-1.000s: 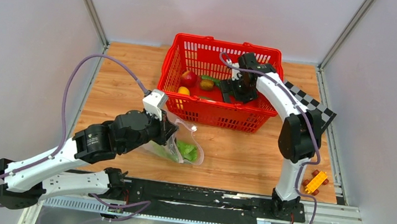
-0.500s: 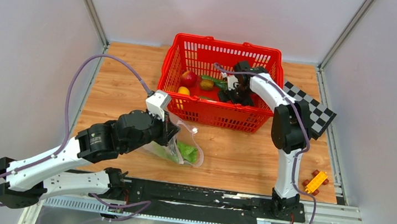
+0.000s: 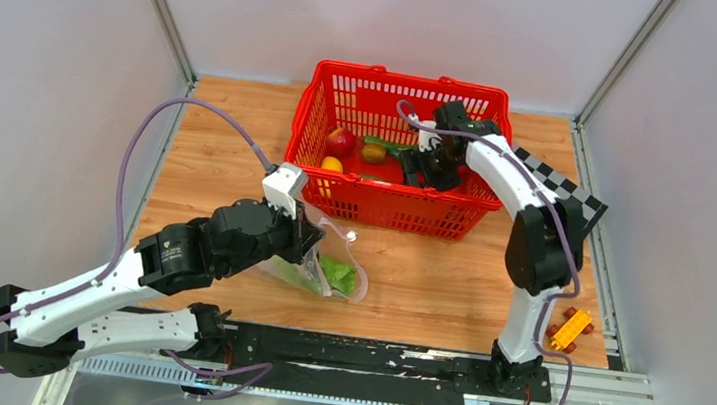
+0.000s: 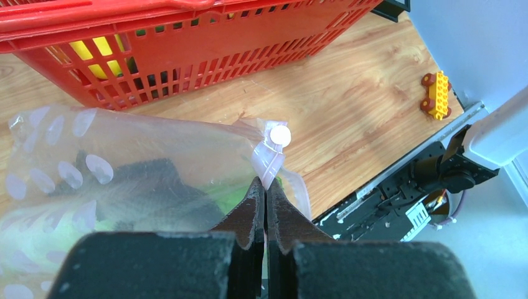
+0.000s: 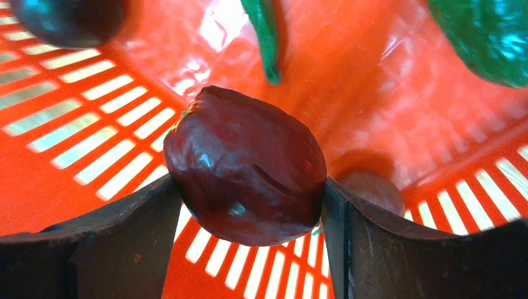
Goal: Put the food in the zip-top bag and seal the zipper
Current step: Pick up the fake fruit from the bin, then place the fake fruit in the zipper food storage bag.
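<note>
Right wrist view: dark red apple (image 5: pixel 246 180) pinched between both fingers of the right tool (image 5: pixel 249 194), contact on its two sides, low over the red basket (image 3: pixel 408 75) floor. I cannot tell if it is lifted clear. Green chili (image 5: pixel 264 31) lies just beyond it and a dark green cucumber (image 5: pixel 492 37) is at the far right, both apart from the apple. In the top view the basket sits at the middle of the table's far edge, with a second red apple (image 3: pixel 342 141) and the lemon (image 3: pixel 332 165) at its left end.

Zip-top bag (image 4: pixel 124 162) lies on the table (image 3: pixel 427 280) between the basket and the near edge, left of centre, with lettuce (image 3: pixel 337 273) already inside. Left tool (image 4: pixel 266 193) is closed tight on the bag's mouth edge, just below the zipper (image 4: pixel 268 165) and its white end piece (image 4: pixel 280 134). Orange toy car (image 3: pixel 570 328) is near the near right corner and not relevant.

Step in hand, as I judge it: carry the apple from basket to bag.
- The apple is round and glossy and could slip, so keep the squeeze firm.
- Lift straight up until it clears the basket's near wall before swinging toward the near edge.
- The mouth looks narrow. The left tool likely needs to raise or pull the edge so the opening gapes.
- Release low inside the mouth, not above it, or the apple may roll off across the table.
</note>
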Motion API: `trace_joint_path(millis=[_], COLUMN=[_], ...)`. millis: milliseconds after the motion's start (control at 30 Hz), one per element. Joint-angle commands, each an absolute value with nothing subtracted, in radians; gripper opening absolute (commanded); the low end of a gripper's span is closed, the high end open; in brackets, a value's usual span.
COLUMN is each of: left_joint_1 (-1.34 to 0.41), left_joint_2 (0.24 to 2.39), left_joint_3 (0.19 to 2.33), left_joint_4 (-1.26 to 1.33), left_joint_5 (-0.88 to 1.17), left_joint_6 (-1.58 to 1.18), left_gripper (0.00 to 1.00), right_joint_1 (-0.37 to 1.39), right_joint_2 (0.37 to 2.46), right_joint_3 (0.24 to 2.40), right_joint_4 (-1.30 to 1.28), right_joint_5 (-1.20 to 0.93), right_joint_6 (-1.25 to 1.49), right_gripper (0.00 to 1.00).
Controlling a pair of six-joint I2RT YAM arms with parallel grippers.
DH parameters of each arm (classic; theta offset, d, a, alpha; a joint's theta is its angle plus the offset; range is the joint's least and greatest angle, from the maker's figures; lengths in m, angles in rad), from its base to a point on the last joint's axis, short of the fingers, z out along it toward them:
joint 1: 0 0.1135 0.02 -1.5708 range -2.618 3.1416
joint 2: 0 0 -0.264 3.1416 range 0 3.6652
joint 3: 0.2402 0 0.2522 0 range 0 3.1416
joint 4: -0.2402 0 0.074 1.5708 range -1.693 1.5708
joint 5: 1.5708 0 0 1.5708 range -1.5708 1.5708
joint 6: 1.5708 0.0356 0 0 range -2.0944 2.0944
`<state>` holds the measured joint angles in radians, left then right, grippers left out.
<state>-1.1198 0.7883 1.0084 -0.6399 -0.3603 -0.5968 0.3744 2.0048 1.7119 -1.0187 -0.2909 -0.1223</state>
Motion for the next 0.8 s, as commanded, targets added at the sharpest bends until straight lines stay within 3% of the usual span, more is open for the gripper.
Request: trace_joint_path(millis=[0,167,767], left_joint_1=[-1.124,-1.125,-1.125], left_joint_2=[0.779,0.793,0.834], left_joint_3=[1.009,1.016,1.025], left_joint_4=[-0.603,-0.594,-0.546], left_joint_5=[-0.367,-0.364,-0.325], left_joint_6=[-0.597,-0.591,-0.566], left_gripper=[0.00,0.00,0.00], right_joint_1=[0.371,0.371,0.415], right_joint_2=[1.793,1.619,1.043], right_joint_3=[1.650,1.538,1.085], right_joint_4=[-0.899,-0.783,-0.261], right_joint_5=[-0.286,-0.306,-0.724], right_joint_6=[-0.077,-0.020,0.242], right_gripper=[0.37,0.35,0.32])
